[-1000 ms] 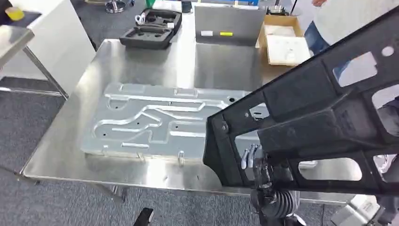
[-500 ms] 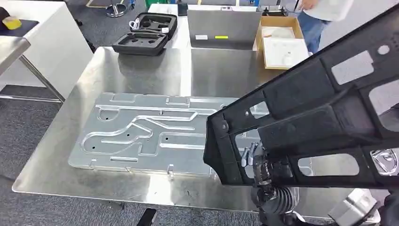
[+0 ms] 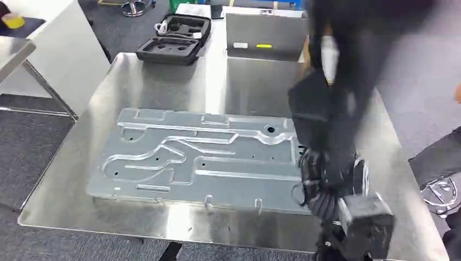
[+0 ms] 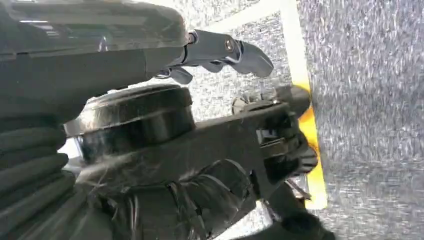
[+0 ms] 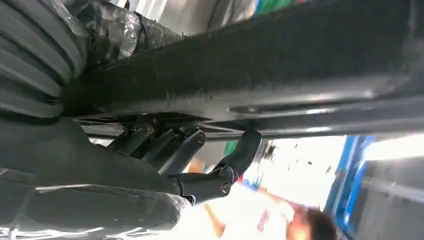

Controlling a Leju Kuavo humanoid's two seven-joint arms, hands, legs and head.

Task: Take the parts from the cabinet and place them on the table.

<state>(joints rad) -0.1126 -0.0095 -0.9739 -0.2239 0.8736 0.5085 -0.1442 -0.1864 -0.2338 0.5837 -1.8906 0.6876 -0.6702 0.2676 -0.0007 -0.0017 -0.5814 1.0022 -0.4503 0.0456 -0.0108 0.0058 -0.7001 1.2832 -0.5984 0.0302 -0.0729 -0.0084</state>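
Fingers (image 5: pixel 200 145) of my right hand (image 5: pixel 150 165) curl around the lower edge of the black frame part (image 5: pixel 260 75) in the right wrist view; the hand grips that part. In the head view the black frame part (image 3: pixel 340 81) appears as a motion-blurred dark mass, standing steeply over the right end of the metal panel (image 3: pixel 201 155), so its exact outline cannot be read. My right hand (image 3: pixel 326 182) sits beneath it, at the panel's right end.

My left hand (image 4: pixel 165 150) shows in the left wrist view above grey carpet (image 4: pixel 365 100) with a pale and yellow floor line (image 4: pixel 310 130). One finger (image 4: pixel 230 47) extends straight, and no part is visible against it. This hand is open.

The metal panel lies flat on the desk (image 3: pixel 163 81) and covers most of its middle. Bare desk surface remains behind the panel, up to the far edge, and a narrow strip remains between the panel's near edge and the desk's near edge. Left of the panel, a bare band runs to the desk's left edge.

Beyond the far edge of the desk, behind the panel, stand an open black foam case (image 3: pixel 174 38) and a grey box (image 3: pixel 266 35).
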